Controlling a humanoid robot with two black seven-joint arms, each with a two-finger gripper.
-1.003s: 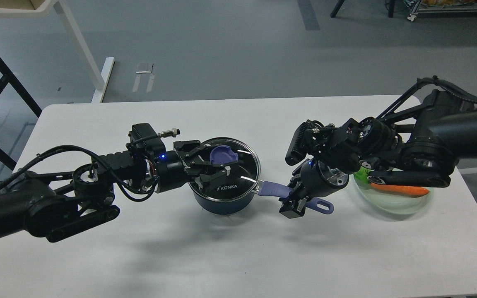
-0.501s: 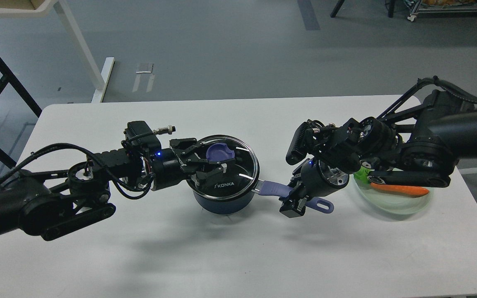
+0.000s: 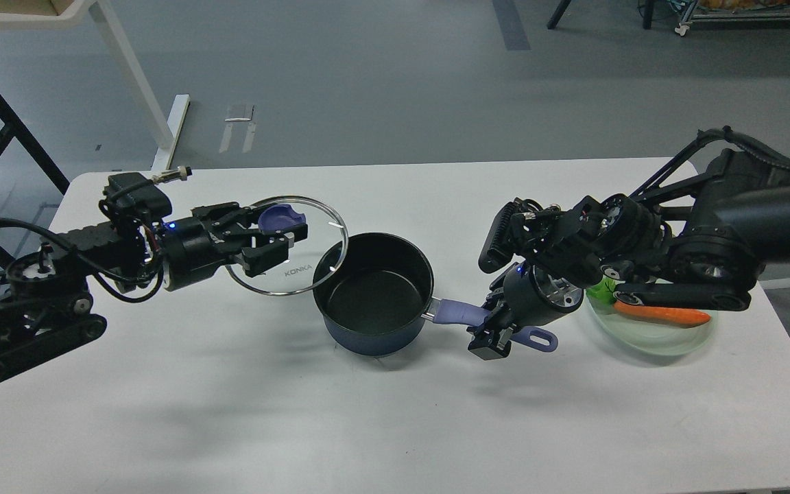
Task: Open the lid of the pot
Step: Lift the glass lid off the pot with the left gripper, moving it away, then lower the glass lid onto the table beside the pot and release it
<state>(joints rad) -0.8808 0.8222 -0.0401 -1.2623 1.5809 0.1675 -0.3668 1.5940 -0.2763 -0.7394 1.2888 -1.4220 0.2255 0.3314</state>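
Note:
The dark navy pot point(image 3: 374, 302) stands open on the white table point(image 3: 395, 412), its black inside bare. Its lavender handle point(image 3: 460, 314) points right. My right gripper point(image 3: 494, 333) is shut on that handle near its holed end. My left gripper point(image 3: 273, 237) is shut on the purple knob point(image 3: 282, 219) of the glass lid point(image 3: 289, 245). It holds the lid in the air, left of the pot, with the lid's right rim still over the pot's left edge.
A pale green plate point(image 3: 652, 333) with an orange carrot point(image 3: 662, 314) lies at the right, partly under my right arm. White table legs and a dark rack stand on the floor behind at the left.
My left gripper has lifted the lid off the pot and carried it left and up. The pot now stands uncovered. The right gripper stays on the handle.

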